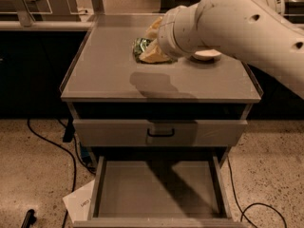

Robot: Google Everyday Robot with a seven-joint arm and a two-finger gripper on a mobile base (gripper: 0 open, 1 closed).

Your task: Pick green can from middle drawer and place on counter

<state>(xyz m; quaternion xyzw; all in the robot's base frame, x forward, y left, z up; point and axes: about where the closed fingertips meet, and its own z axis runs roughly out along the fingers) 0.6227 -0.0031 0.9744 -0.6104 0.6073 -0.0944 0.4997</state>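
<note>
holding the can over the counter

clamped between the tan fingers, the can sits tilted over the middle of the counter, towards its back half. its green side with pale markings faces left. the gripper is closed around the can, one finger under and in front of it, the other above and behind. whether the can touches the counter i cannot tell. a dark shadow of hand and can lies on the grey top, nearer the front edge.

the thick white arm comes in from the upper right and covers the right rear part of the counter. just beside the wrist, to the right, a white bowl rests on the counter, partly hidden by the arm.

below the counter's front edge is a dark gap, then a shut drawer front with a dark loop handle. under that the drawer is pulled out towards the camera, its flat grey floor bare, with the arm's shadow falling across it.

on the speckled floor a black cable runs left of the cabinet, and a white paper lies by the drawer's left front corner. another cable loops at the right.
</note>
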